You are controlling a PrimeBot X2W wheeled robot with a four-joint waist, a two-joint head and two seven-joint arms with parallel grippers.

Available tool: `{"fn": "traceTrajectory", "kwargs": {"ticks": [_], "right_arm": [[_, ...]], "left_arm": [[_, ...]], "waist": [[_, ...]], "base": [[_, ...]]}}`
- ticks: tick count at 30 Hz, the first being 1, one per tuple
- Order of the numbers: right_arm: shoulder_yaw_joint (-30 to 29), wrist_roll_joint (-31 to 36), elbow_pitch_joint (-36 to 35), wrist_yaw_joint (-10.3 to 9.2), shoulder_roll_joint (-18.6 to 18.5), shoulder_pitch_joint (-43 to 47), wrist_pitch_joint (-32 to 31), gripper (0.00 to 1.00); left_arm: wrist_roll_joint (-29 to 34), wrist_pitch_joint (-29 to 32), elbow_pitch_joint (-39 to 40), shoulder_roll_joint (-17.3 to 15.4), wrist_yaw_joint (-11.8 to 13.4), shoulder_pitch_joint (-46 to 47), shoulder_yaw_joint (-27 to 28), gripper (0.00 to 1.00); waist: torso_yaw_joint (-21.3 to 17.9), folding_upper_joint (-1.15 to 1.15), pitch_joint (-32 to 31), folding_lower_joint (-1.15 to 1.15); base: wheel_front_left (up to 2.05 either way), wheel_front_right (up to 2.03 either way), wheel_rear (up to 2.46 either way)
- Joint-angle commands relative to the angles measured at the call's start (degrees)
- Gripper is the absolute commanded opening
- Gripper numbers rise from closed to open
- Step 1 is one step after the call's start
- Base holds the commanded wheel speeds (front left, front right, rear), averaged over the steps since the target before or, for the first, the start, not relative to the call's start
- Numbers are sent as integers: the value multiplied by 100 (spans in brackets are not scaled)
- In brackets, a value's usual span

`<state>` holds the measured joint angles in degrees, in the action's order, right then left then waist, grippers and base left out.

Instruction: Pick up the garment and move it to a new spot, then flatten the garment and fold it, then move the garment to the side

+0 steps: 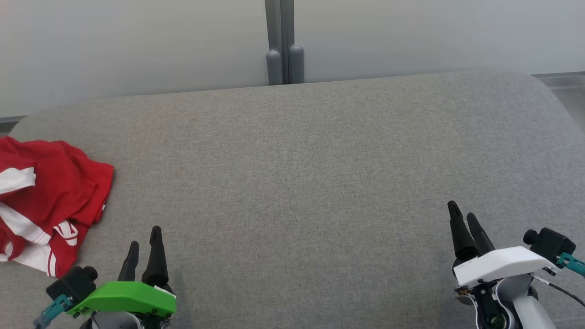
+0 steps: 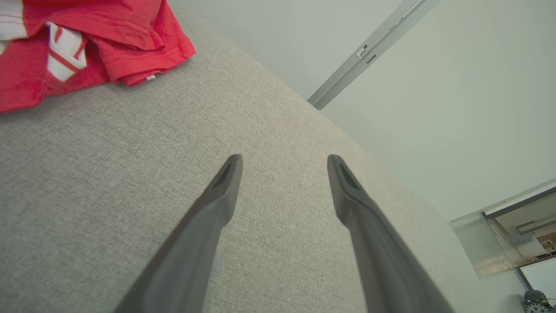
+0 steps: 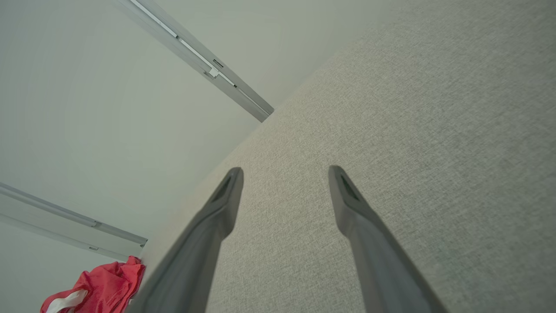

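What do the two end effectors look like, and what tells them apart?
The left end effector has two long, tapered dark fingers on a bright green cover; the right end effector has the same fingers on a white cover. Each carries a black block with a teal connector; the right trails a thin black cable.

Robotics test room, seemingly a lab set up in office-style space: a wide counter (image 1: 320, 160) upholstered in grey woven fabric, its corners rounded, stands against pale frosted partition panels (image 1: 137, 45) joined by a grey metal post (image 1: 283, 41). The left end effector (image 1: 144, 235), under a green shell, and the right end effector (image 1: 461, 209), under a white one, each carry a small black camera and cabling. What looks like a glazed opening (image 2: 512, 234) gives onto a neighbouring room.
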<state>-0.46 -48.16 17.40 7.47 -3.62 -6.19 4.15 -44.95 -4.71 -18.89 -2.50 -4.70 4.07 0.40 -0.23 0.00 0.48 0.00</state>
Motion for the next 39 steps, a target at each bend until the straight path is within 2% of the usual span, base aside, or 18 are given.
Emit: {"fn": "traceTrajectory", "kwargs": {"ticks": [1,26,39], "right_arm": [[22,167,-39,2,-48,-133,58,100],[101,1979,183,2,-24,-156,493,100],[108,2702,236,2,-12,-168,667,100]], "left_arm": [[202,-52,48,-61,21,61,-16,100],[1952,-467,-125,-126,293,2,-291,100],[2608,-630,-193,-165,356,-16,-375,100]], "waist": [[0,0,1,0],[7,0,31,0],[2,0,53,0]], "base": [[0,0,0],[0,0,0],[0,0,0]]}}
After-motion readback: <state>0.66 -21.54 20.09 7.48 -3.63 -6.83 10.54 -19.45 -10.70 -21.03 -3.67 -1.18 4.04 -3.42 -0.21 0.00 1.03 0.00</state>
